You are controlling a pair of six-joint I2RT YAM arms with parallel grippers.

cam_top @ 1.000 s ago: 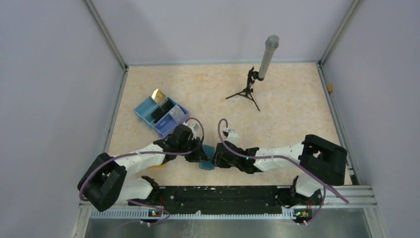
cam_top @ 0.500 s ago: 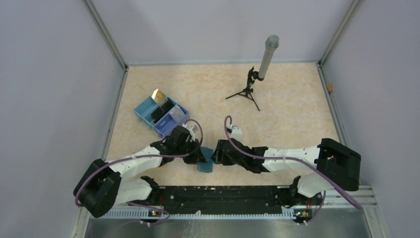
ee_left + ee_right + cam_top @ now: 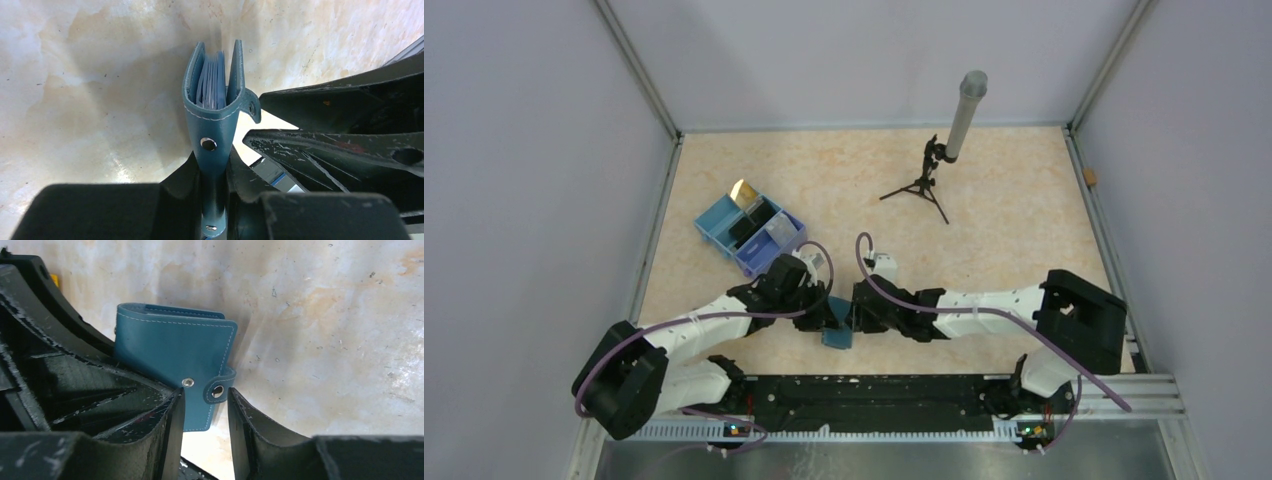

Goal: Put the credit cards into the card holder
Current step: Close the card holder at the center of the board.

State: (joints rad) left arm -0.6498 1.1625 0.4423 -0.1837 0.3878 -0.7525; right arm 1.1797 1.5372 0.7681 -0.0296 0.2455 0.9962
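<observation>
The teal card holder (image 3: pixel 212 102) stands on edge, part open, pale blue sleeves showing inside. My left gripper (image 3: pixel 218 200) is shut on its snap-studded cover from behind. In the right wrist view the card holder (image 3: pixel 170 347) faces me, and its clasp tab (image 3: pixel 218 390) sits between the tips of my right gripper (image 3: pixel 205 405), whose jaws stand apart with table showing between them. From above, both grippers meet over the card holder (image 3: pixel 836 336) near the front middle. The credit cards lie in the blue tray: gold (image 3: pixel 744 191), black (image 3: pixel 750 228), silvery (image 3: pixel 777 228).
The blue partitioned tray (image 3: pixel 709 223) sits at the back left, close behind my left arm. A small tripod with a grey tube (image 3: pixel 946 158) stands at the back centre. A sliver of a yellow object (image 3: pixel 54 279) shows behind the left arm's fingers.
The right arm swung its elbow out to the right and back, and its gripper edged left against the card holder. The left arm reached slightly forward; the holder barely moved.
</observation>
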